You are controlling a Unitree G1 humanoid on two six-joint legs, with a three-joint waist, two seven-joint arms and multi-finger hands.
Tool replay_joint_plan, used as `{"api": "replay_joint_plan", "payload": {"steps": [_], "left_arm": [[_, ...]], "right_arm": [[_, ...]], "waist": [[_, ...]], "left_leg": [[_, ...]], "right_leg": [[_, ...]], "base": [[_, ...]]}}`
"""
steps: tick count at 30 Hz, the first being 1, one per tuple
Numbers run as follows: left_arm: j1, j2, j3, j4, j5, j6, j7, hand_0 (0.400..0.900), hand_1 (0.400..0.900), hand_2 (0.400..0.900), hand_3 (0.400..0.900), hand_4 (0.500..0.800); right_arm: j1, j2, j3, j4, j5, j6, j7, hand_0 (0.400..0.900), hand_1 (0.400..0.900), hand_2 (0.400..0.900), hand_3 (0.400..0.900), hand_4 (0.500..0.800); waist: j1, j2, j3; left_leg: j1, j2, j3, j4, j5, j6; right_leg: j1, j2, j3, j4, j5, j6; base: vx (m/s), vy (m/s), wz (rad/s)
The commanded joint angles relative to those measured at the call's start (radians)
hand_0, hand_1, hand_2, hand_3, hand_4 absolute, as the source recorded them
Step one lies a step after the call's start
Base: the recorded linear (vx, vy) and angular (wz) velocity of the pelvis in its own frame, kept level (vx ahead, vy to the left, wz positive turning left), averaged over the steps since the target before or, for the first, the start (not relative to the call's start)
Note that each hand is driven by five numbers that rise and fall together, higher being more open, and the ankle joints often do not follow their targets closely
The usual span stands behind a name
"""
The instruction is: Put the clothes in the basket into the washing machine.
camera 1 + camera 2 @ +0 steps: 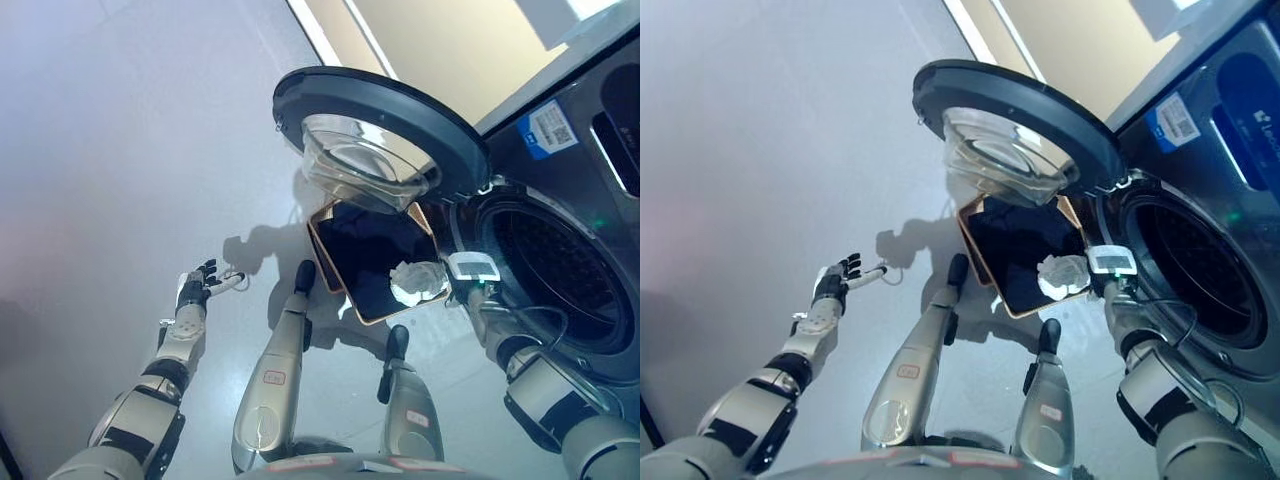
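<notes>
A tan-rimmed basket (327, 262) sits on the floor below the washing machine's open door (380, 125). It holds dark clothes (375, 255) and a crumpled white piece of cloth (415, 282) at its right edge. My right hand (447, 287) reaches into the basket at the white cloth, and its fingers are hidden against the cloth. The drum opening (560, 275) is dark and lies just right of the basket. My left hand (200, 285) hangs out over the floor at the left with relaxed fingers, holding nothing.
The round door with its glass bowl (355, 165) overhangs the basket's far side. The machine's dark front panel (580, 130) fills the right. Grey floor (120, 150) spreads to the left, and a pale wall (450, 40) is beyond.
</notes>
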Motion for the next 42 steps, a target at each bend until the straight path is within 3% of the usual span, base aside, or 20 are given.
{"api": "replay_joint_plan", "payload": {"steps": [1, 6, 18, 25, 26, 27, 28, 42], "left_arm": [[0.002, 0.047, 0.004, 0.006, -0.03, -0.021, 0.031, 0.9, 0.9, 0.9, 0.9, 0.8], [-0.027, 0.046, -0.005, -0.004, -0.045, -0.019, 0.029, 0.9, 0.9, 0.9, 0.9, 0.8], [-0.096, 0.073, 0.005, -0.025, -0.055, -0.018, 0.034, 0.9, 0.9, 0.9, 0.9, 0.8], [-0.1, 0.086, 0.009, -0.066, -0.077, -0.022, 0.04, 0.9, 0.9, 0.9, 0.9, 0.8], [-0.1, 0.086, 0.009, -0.066, -0.077, -0.022, 0.041, 0.9, 0.9, 0.9, 0.9, 0.8], [-0.092, 0.092, 0.016, -0.063, -0.081, -0.021, 0.036, 0.9, 0.9, 0.9, 0.9, 0.8], [-0.089, 0.095, 0.023, -0.06, -0.085, -0.021, 0.035, 0.9, 0.9, 0.9, 0.9, 0.8], [-0.078, 0.11, 0.027, -0.105, -0.093, -0.029, 0.062, 0.9, 0.9, 0.9, 0.9, 0.8]], "right_arm": [[0.003, -0.104, -0.006, -0.021, -0.037, 0.052, -0.072, 0.9, 0.9, 0.9, 0.9, 0.8], [-0.041, -0.138, 0.016, -0.018, -0.058, 0.057, -0.071, 0.9, 0.9, 0.9, 0.9, 0.8], [-0.039, -0.119, 0.008, -0.029, -0.017, 0.043, -0.026, 0.9, 0.9, 0.9, 0.9, 0.8], [-0.042, -0.116, -0.001, -0.005, -0.001, 0.044, -0.01, 0.9, 0.9, 0.9, 0.9, 0.8], [-0.041, -0.116, -0.001, -0.005, -0.001, 0.044, -0.01, 0.631, 0.631, 0.631, 0.631, 0.639], [-0.043, -0.122, -0.002, -0.005, 0.004, 0.04, -0.002, 0.59, 0.59, 0.59, 0.59, 0.614], [-0.044, -0.123, 0.001, -0.012, 0.006, 0.038, -0.001, 0.4, 0.4, 0.4, 0.4, 0.5], [-0.051, -0.122, -0.019, -0.029, 0.061, 0.029, -0.017, 0.4, 0.4, 0.4, 0.4, 0.5]], "waist": [[0.013, 0.02, -0.006], [0.015, 0.037, 0.019], [-0.005, 0.06, 0.06], [-0.01, 0.07, 0.058], [-0.009, 0.07, 0.057], [-0.011, 0.071, 0.058], [-0.013, 0.069, 0.057], [-0.015, 0.058, 0.053]], "left_leg": [[-0.192, 0.01, -0.027, 0.12, 0.023, -0.083], [-0.24, 0.002, -0.035, 0.163, 0.012, -0.082], [-0.306, -0.001, -0.056, 0.235, 0.0, -0.096], [-0.405, -0.018, -0.063, 0.373, -0.054, -0.094], [-0.407, -0.018, -0.063, 0.374, -0.055, -0.094], [-0.432, -0.024, -0.059, 0.414, -0.07, -0.09], [-0.447, -0.027, -0.055, 0.436, -0.079, -0.087], [-0.54, -0.063, -0.037, 0.592, -0.153, -0.073]], "right_leg": [[0.031, -0.024, 0.023, 0.102, 0.031, -0.013], [-0.027, -0.026, 0.028, 0.187, 0.002, -0.018], [-0.16, -0.022, 0.042, 0.407, -0.078, -0.049], [-0.297, -0.046, 0.062, 0.591, -0.143, -0.06], [-0.298, -0.046, 0.063, 0.592, -0.144, -0.06], [-0.336, -0.05, 0.068, 0.64, -0.155, -0.062], [-0.356, -0.052, 0.073, 0.661, -0.158, -0.062], [-0.427, -0.091, 0.101, 0.798, -0.211, -0.072]], "base": [[-0.03, -0.012, 0.0], [-0.02, -0.011, 0.05], [-0.04, -0.015, 0.04], [-0.05, -0.011, 0.06], [-0.05, 0.004, 0.03], [-0.04, 0.004, 0.01], [-0.05, 0.001, 0.01], [-0.01, 0.0, 0.02]]}}
